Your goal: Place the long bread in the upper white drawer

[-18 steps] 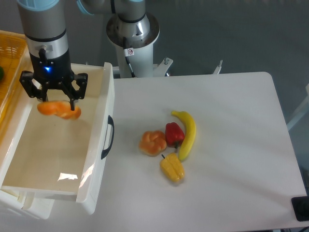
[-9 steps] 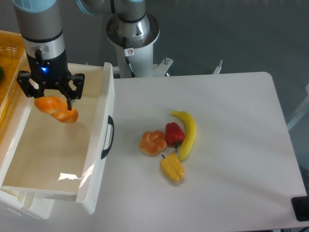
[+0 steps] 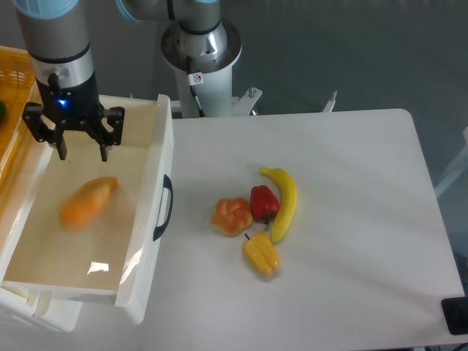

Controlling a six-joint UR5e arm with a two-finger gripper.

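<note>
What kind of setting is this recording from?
Likely a robotics lab tabletop: an arm pedestal bolted behind a plain white table, toy-like food such as a banana, and a white drawer set up for sorting.

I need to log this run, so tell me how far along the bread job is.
Nearly done. The long bread is out of the hand, which hangs open and empty above it. The loaf shows blurred inside the upper white drawer, so it looks to be dropping or just landing. Nothing is in hand. Left: the bread settling on the drawer floor. The bun, peppers and banana sit on the table.
</note>
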